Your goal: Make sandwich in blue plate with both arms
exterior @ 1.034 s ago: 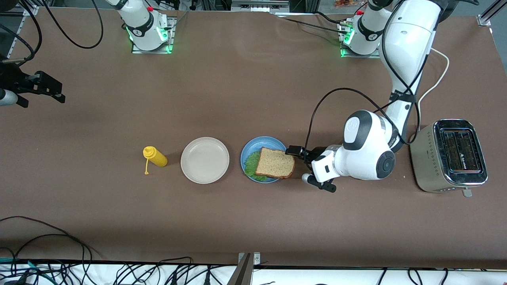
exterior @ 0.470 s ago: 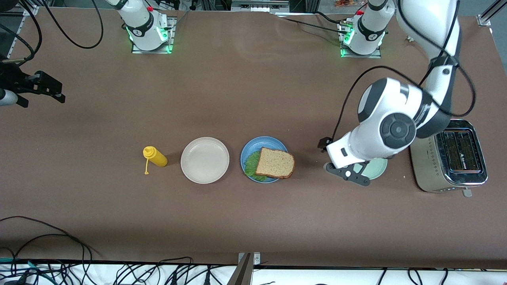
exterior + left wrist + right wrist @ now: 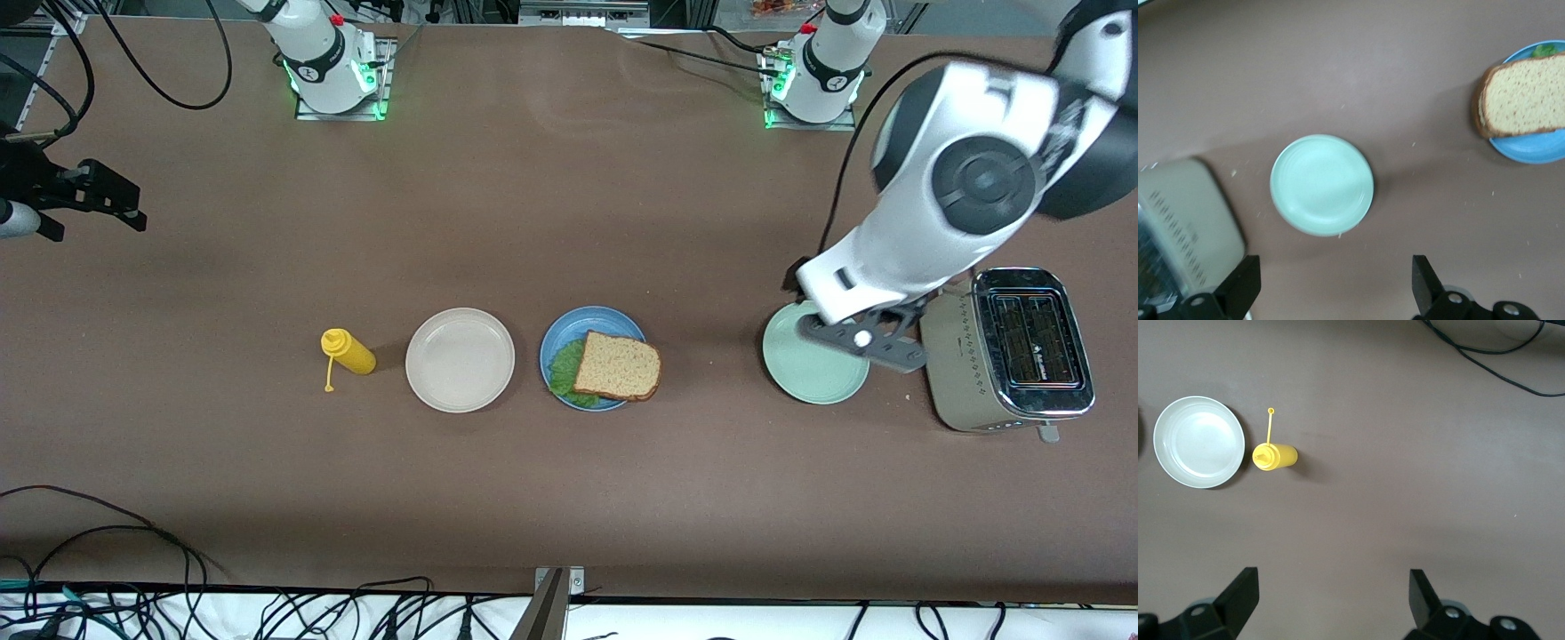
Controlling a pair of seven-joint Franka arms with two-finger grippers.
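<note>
On the blue plate [image 3: 569,324] a brown bread slice [image 3: 617,366] lies on top of a green lettuce leaf [image 3: 564,373]; one corner of the slice sticks out over the rim. What lies under the lettuce is hidden. My left gripper [image 3: 861,342] hangs open and empty, high over the edge of a pale green plate, toward the left arm's end of the table. The left wrist view shows its fingers [image 3: 1245,287] wide apart, with the bread slice [image 3: 1525,100] and blue plate [image 3: 1531,148] off to one side. My right gripper [image 3: 107,200] waits open at the right arm's end, with nothing between its fingers [image 3: 1241,593].
The pale green plate [image 3: 805,373] sits beside a silver toaster [image 3: 1013,351] at the left arm's end. A beige plate [image 3: 460,359] and a yellow squeeze bottle [image 3: 348,352] lie toward the right arm's end of the blue plate. Cables run along the table's near edge.
My left arm has pulled back from the blue plate, risen and swung toward the toaster, uncovering the pale green plate. The bread stays on the plate. The right arm has not moved.
</note>
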